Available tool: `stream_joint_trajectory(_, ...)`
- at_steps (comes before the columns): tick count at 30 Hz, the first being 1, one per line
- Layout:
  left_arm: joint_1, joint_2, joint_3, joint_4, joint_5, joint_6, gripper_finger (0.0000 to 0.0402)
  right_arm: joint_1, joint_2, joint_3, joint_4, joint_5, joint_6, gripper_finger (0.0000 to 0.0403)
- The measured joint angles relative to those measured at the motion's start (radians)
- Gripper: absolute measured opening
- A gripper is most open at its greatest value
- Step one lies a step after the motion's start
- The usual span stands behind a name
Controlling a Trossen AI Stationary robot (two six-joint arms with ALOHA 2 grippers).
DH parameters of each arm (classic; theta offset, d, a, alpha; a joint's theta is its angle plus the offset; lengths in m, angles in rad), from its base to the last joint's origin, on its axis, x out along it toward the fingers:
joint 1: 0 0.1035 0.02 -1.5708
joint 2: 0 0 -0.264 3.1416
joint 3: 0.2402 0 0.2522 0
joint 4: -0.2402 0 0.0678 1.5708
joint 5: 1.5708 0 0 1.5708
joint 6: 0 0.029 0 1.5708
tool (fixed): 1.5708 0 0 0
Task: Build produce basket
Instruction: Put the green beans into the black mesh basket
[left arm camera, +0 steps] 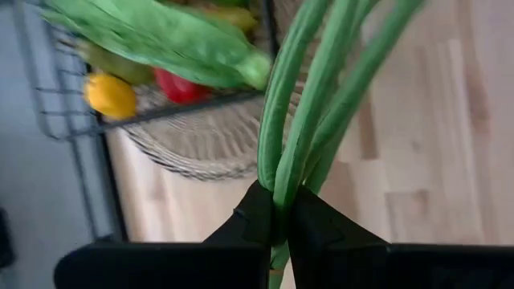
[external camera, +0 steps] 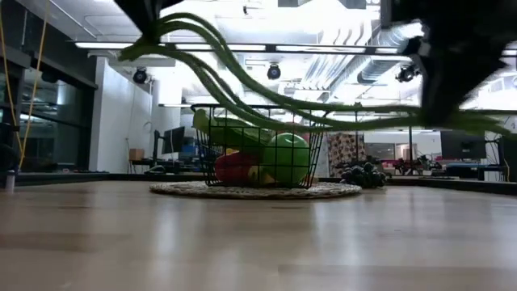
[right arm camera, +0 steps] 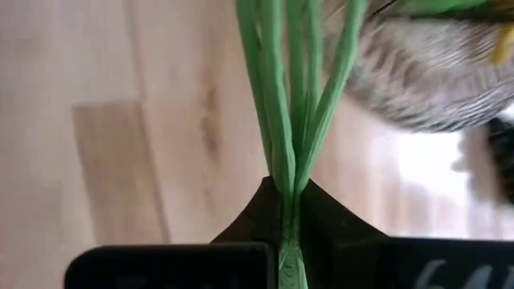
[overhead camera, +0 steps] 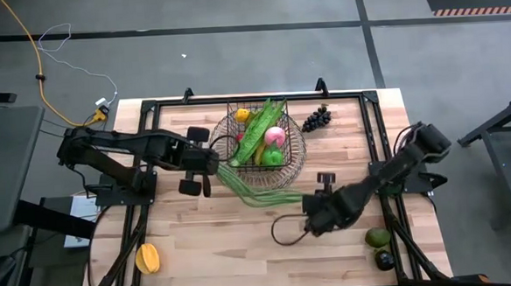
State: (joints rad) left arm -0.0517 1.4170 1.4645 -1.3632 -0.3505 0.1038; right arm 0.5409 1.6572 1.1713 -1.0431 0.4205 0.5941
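A bundle of long green beans [overhead camera: 258, 194] hangs between my two grippers, in front of the basket and clear of the table [external camera: 266, 99]. My left gripper [overhead camera: 211, 169] is shut on the end nearest the basket's near left side. My right gripper [overhead camera: 311, 203] is shut on the other end, nearer the table's front. The dark wire basket [overhead camera: 296, 150] stands at the far middle on a round woven mat. It holds a lemon [overhead camera: 243, 115], a pink apple [overhead camera: 275, 135], a green apple [overhead camera: 274, 157] and a long green vegetable [overhead camera: 259, 130]. My left gripper pinches the beans near one end [left arm camera: 283, 181] between its two fingers, which slant down from the table's left. That end is raised, and the strands arch away from the fingers. My right gripper pinches the bundle near its other end [right arm camera: 287, 172] between its two fingers, which slant down from the table's right. The strands fan out beyond the fingers, above the table.
Dark grapes [overhead camera: 316, 120] lie just right of the basket. Two avocados [overhead camera: 377, 237] [overhead camera: 384, 260] lie at the near right corner, and a yellow-orange fruit [overhead camera: 148, 258] at the near left. A dark cable loop [overhead camera: 282, 232] hangs above the wood from my right gripper.
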Motion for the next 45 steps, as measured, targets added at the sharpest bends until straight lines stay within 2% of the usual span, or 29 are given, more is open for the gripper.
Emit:
stream_joint_trajectory(8,0.067,0.001,0.013,0.108,-0.112,0.163,0.0008,-0.069,-0.191,0.002,0.081,0.125,-0.181,0.0005)
stream_joint_trajectory(11,0.125,0.001,0.007,0.214,-0.143,0.282,0.0008,-0.089,-0.245,0.002,0.168,0.124,-0.269,0.0005)
stream_joint_trajectory(14,0.2,0.002,0.005,0.364,-0.133,0.415,0.0008,-0.112,-0.28,0.003,0.264,0.095,-0.356,0.0005)
stream_joint_trajectory(16,0.253,0.002,0.005,0.473,-0.108,0.501,0.0008,-0.132,-0.288,0.004,0.335,0.054,-0.405,0.0005)
stream_joint_trajectory(22,0.413,0.02,0.006,0.703,0.067,0.733,0.0008,-0.201,-0.288,0.004,0.465,-0.036,-0.529,0.0005)
stream_joint_trajectory(27,0.511,0.095,0.005,0.75,0.193,0.785,0.0008,-0.276,-0.288,0.004,0.537,-0.038,-0.625,0.0008)
stream_joint_trajectory(30,0.55,0.163,0.005,0.764,0.223,0.82,0.0008,-0.327,-0.288,0.004,0.554,-0.047,-0.664,0.0004)
stream_joint_trajectory(39,0.614,0.338,0.005,0.972,0.186,0.863,0.0008,-0.452,-0.288,0.004,0.552,-0.002,-0.684,0.0004)
stream_joint_trajectory(45,0.615,0.372,0.005,0.924,0.019,1.014,0.0008,-0.489,-0.288,-0.021,0.567,-0.044,-0.681,0.0004)
